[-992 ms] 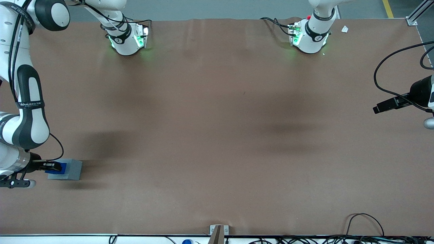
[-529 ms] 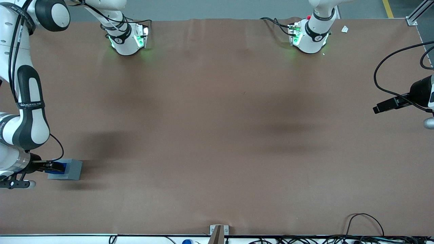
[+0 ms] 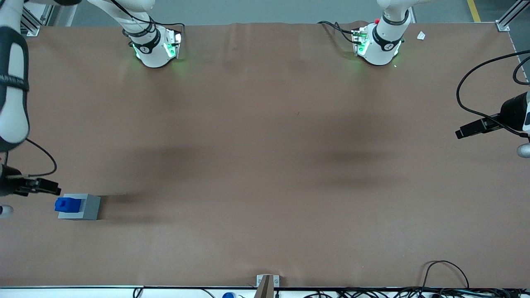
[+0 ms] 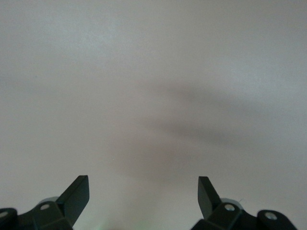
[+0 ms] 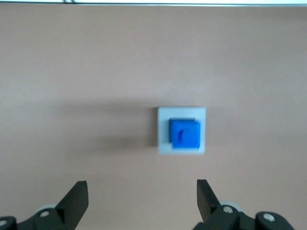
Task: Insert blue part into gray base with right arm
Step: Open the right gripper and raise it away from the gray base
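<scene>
The blue part [image 3: 66, 203] stands in the square hole of the gray base [image 3: 89, 207], its stepped top sticking up above the base's top face. The base sits on the brown table at the working arm's end. My right arm's gripper [image 3: 51, 187] hangs raised above the table, just off the base toward the table's end and a little farther from the front camera. In the right wrist view the gripper [image 5: 142, 191] is open and empty, well above the blue part [image 5: 184, 133] and the gray base [image 5: 164, 143]. Nothing touches the blocks.
The brown table mat [image 3: 265, 165] spreads toward the parked arm's end. Two arm bases [image 3: 153, 49] [image 3: 379, 45] stand along the edge farthest from the front camera. A metal bracket [image 3: 267, 283] and cables [image 3: 447, 273] lie at the nearest edge.
The gripper has let go of the blue part, opened and risen away from the gray base. The blue part stays seated in the base. The arm's upper links have swung partly out of view.
</scene>
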{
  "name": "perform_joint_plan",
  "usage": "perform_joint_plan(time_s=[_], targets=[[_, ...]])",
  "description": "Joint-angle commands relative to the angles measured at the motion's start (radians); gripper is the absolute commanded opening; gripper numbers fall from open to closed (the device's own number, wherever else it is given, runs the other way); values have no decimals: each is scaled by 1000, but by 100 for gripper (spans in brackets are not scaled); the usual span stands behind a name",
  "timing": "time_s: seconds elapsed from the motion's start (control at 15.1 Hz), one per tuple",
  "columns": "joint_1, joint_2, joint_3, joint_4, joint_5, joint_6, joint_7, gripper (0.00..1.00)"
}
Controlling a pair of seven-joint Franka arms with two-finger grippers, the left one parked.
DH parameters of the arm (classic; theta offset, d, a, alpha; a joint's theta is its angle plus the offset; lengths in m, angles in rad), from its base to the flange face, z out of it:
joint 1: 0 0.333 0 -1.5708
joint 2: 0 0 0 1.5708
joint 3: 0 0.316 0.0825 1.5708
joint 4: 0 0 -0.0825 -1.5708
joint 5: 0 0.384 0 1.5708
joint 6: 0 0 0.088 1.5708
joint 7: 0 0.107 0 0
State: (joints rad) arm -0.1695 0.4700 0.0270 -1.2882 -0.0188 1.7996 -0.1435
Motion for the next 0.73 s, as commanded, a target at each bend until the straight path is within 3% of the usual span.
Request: perform_joint_plan(time_s=[0.0,0.26,0.66], targets=[[56,-241,-2,-178,5,-89,71,100],[102,-540,-1,-433,-7,-85,88,100],[133,-587,1,-395,-7,-172,163,100]])
